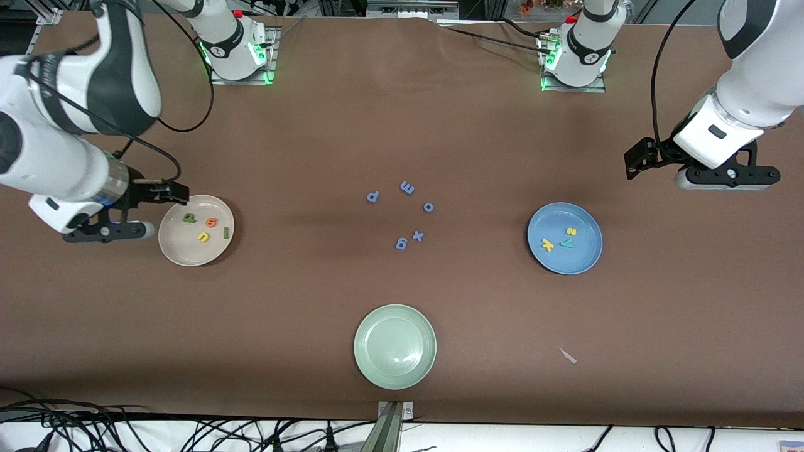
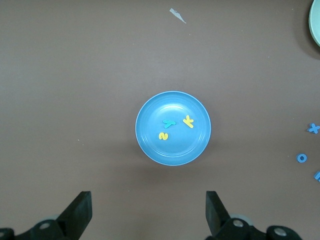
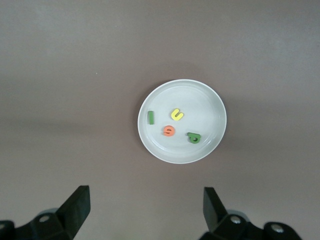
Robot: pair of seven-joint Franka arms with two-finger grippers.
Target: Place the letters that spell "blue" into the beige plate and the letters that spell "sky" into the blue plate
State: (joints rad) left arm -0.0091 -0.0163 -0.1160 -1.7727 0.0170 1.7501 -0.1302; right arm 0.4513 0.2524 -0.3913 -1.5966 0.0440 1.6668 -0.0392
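Note:
The beige plate (image 1: 182, 251) holds a dark green b (image 1: 190, 218), an orange e (image 1: 211, 222), a yellow u (image 1: 203, 236) and a thin green l (image 1: 225, 233). In the blue plate (image 1: 581, 254) lie a yellow z (image 1: 571, 231), a teal y (image 1: 567, 243) and a yellow k (image 1: 548, 245). My right gripper (image 1: 107, 232) hangs open and empty over bare table beside the beige plate (image 3: 200, 105), toward the right arm's end. My left gripper (image 1: 728, 177) is likewise open and empty, over the table beside the blue plate (image 2: 175, 150), toward the left arm's end.
A pale green plate (image 1: 395, 346) with nothing in it sits near the table's front edge. Several blue-purple letters (image 1: 407, 187) lie scattered mid-table between the two filled plates. A small pale scrap (image 1: 568, 356) lies nearer the front camera than the blue plate.

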